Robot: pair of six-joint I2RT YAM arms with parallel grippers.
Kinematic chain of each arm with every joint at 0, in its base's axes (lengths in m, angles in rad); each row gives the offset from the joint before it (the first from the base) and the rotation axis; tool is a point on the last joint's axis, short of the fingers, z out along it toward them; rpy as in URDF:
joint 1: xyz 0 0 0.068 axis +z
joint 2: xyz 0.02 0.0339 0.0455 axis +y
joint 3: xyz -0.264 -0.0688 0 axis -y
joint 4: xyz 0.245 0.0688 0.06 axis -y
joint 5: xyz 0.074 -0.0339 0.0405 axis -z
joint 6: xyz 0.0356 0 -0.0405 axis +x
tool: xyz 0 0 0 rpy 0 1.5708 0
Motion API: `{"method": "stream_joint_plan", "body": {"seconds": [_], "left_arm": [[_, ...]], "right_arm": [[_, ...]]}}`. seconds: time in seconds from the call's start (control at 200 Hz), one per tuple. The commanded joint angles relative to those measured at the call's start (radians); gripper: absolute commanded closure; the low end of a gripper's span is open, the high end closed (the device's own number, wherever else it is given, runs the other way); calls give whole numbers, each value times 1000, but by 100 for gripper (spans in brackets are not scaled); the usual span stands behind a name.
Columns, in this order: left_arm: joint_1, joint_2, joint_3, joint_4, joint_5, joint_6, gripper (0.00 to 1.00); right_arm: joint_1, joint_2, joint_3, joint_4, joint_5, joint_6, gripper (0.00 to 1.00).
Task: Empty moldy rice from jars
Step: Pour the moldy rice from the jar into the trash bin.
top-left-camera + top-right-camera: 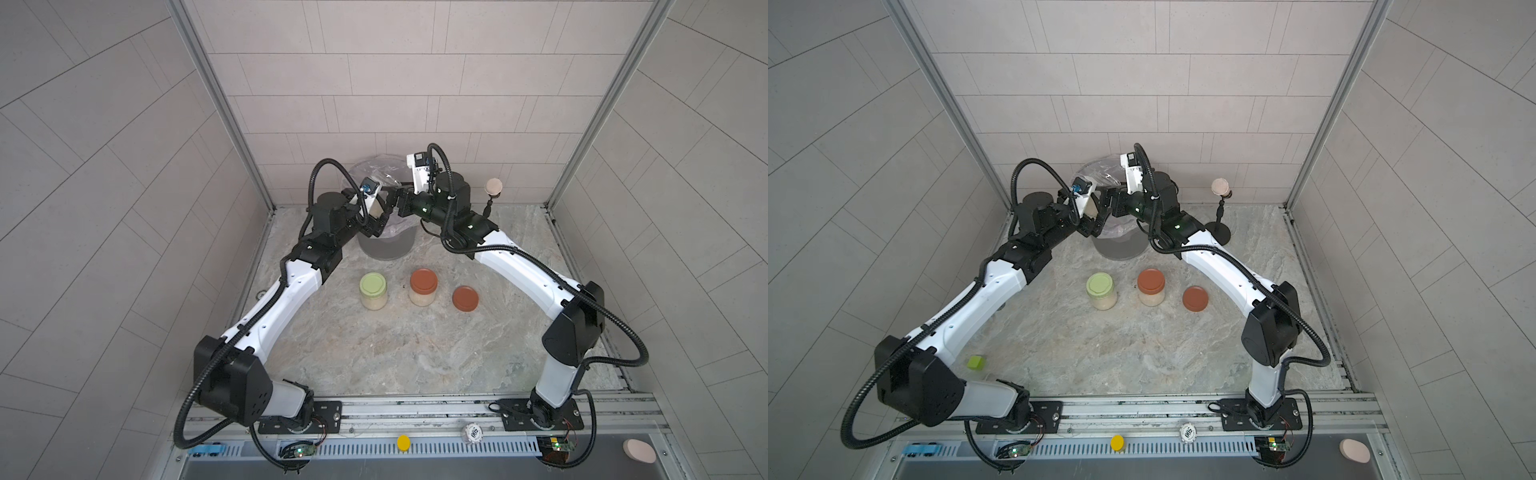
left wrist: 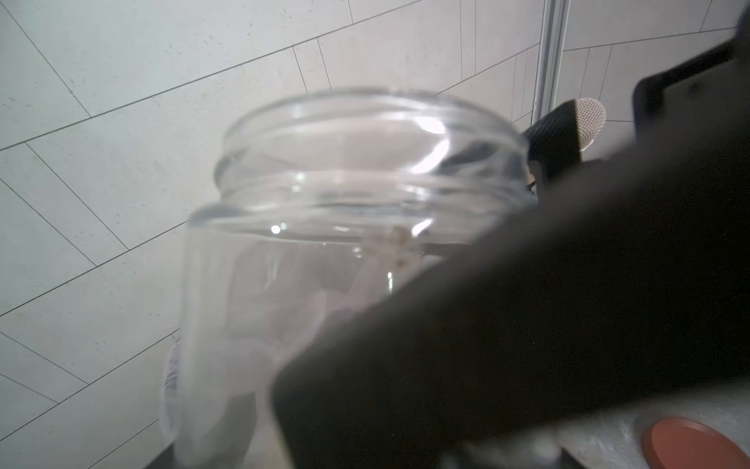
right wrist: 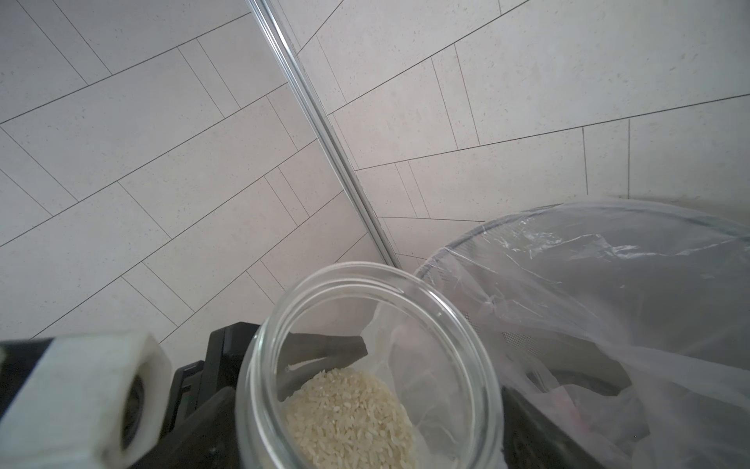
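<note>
Left arm point(image 1: 266, 316) and right arm point(image 1: 528, 270) stood extended to the lined grey bin point(image 1: 386, 245), where the left gripper point(image 1: 377, 216) was clamped on the open jar point(image 3: 365, 365), mouth up at the bin's near rim, the right gripper point(image 1: 395, 203) just beside it with jaws apart. Tipped from there, the jar risked shedding grains outside the liner point(image 3: 608, 284), because its mouth was not clearly over the bin's opening. On the robot's side of the bin stood the green-lidded jar point(image 1: 373, 291) and red-lidded jar point(image 1: 423, 289); the moldy rice point(image 3: 349, 414) showed as dry, off-white loose grains covering the held jar's bottom.
</note>
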Motion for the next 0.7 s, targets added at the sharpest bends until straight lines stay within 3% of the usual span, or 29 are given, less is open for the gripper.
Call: {"method": "stream_joint_plan", "body": {"seconds": [0.0,0.505,0.585,0.695], "left_arm": [[-7,-6,48,144,77,10,100],[-1,30,67,176,128,2,100],[-1,33,66,181,128,5,100],[3,36,59,203,126,5,100]], "right_arm": [[12,34,43,40,-29,32,0],[12,168,185,34,-99,100,4],[12,180,199,46,-110,111,9],[11,206,241,39,-132,121,26]]}}
